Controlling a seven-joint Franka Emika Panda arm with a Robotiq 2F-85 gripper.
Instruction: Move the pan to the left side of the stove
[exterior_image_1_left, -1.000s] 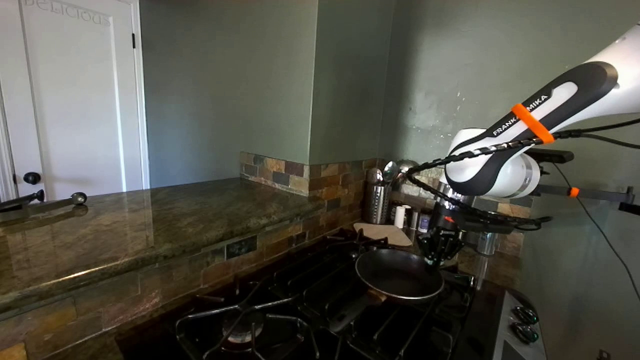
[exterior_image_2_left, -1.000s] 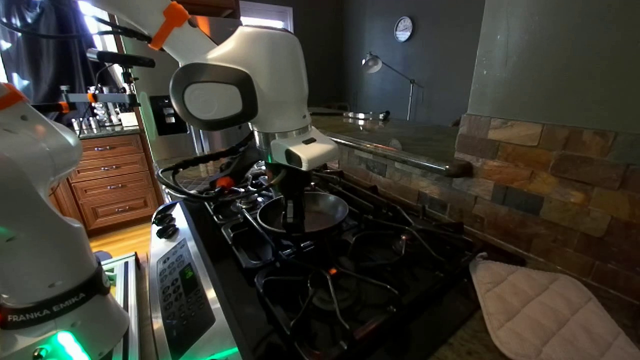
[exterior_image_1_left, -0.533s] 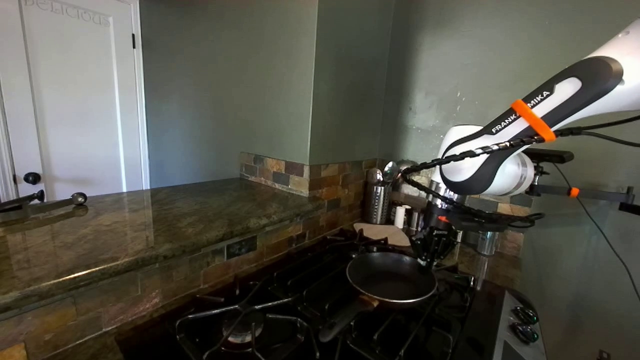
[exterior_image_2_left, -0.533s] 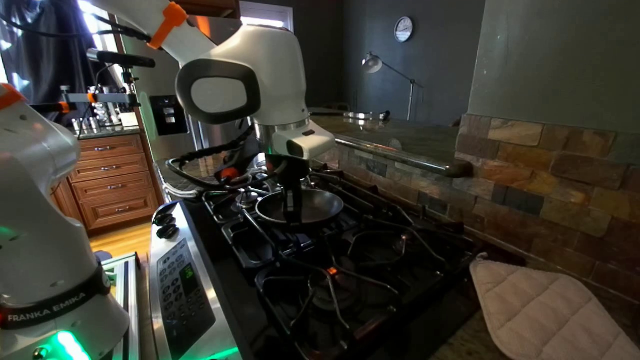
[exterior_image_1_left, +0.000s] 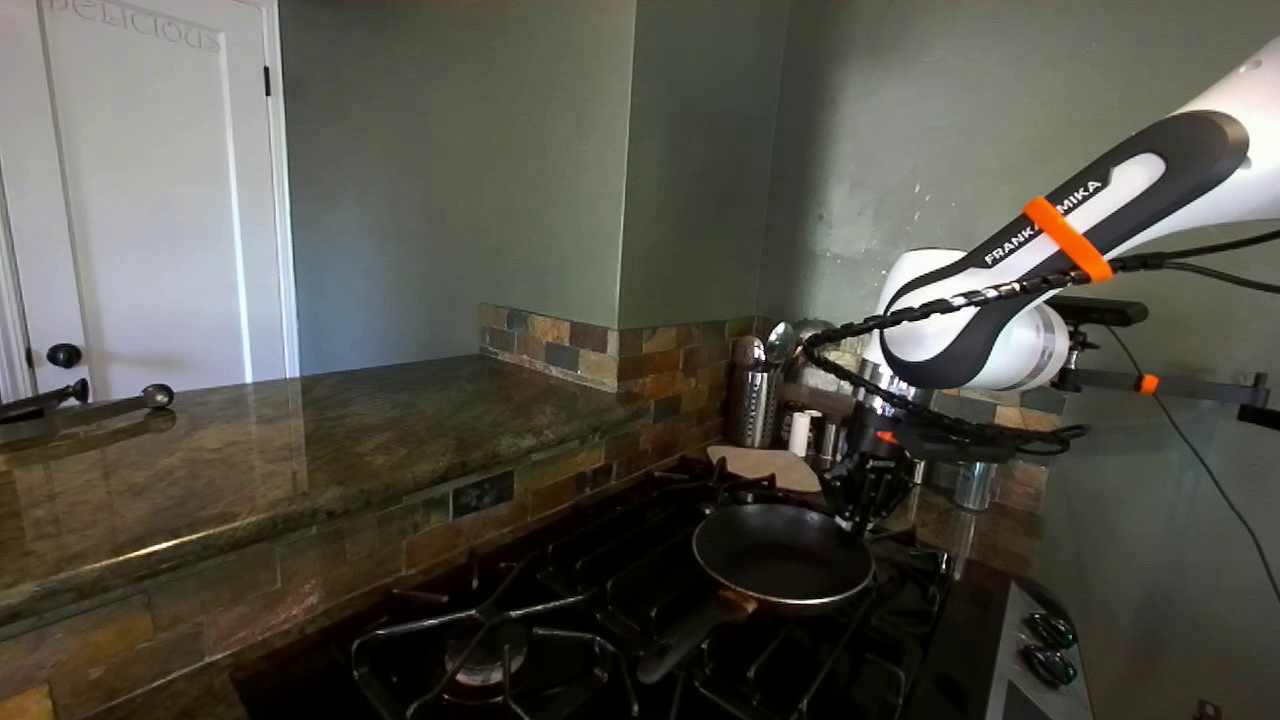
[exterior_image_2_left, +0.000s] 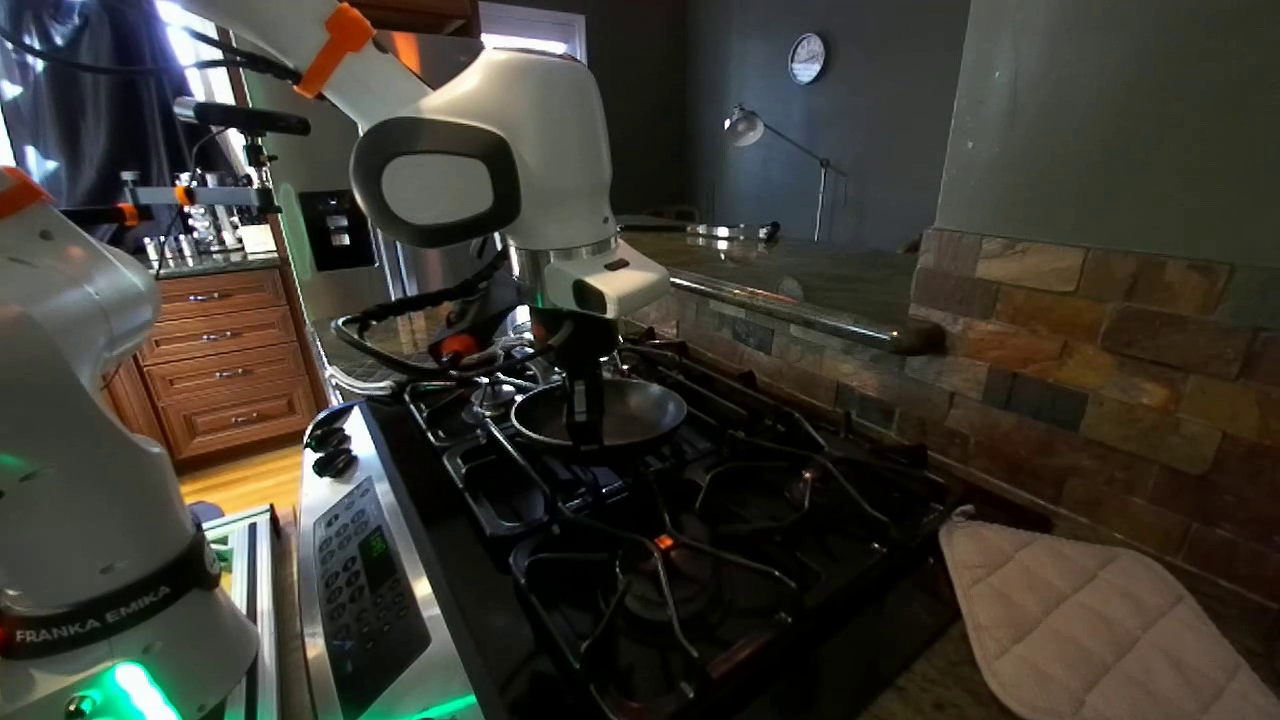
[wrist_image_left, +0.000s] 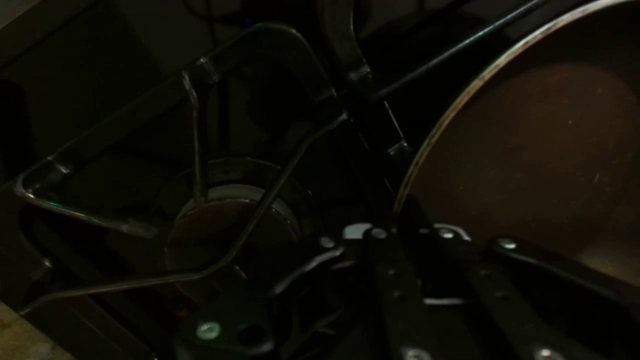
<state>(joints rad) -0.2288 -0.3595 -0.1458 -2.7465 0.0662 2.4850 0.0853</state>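
- Within the last second the round, shallow, dark grey-black frying pan shifts a little across the wide black gas stove, together with the black two-fingered gripper; over the latest half second neither visibly moves.
- The shift looks leftward for the robot, so the transfer seems begun yet unfinished: the pan sits around the stove's middle, over the dark cast-iron grates. Whether it touches them, I cannot tell.
- The jaws look almost closed, pinching the pan's thin, shiny rim, roughly opposite its long dark handle.
- In the wrist view the pan's bowl spreads to the right of the jaws, its edge running down to meet them.
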